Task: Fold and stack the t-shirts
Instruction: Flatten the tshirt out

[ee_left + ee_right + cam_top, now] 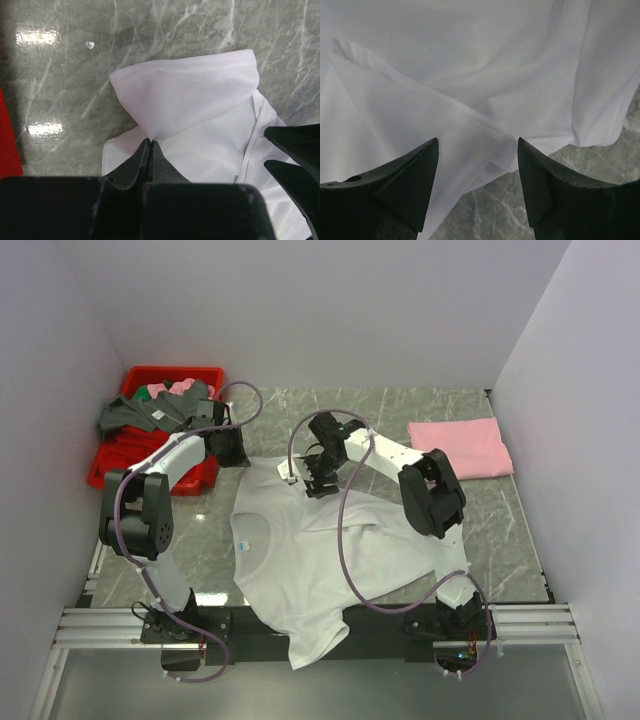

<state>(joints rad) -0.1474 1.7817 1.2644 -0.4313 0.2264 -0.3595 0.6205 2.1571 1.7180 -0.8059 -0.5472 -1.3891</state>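
Shows the white t-shirt [320, 570] spread on the marble table [500, 530], collar to the left, one end draped over the near edge between the arm bases. Pinches a fold at that shirt's far-left corner in the tightly clenched left gripper [150, 142], just beside the red bin [170, 375] of heaped garments. Holds the right gripper [478, 142] released, jaws wide apart, just above creased white cloth near the shirt's far edge. Places the pale pink t-shirt [460, 448], folded flat, at the far right, well apart from the white one.
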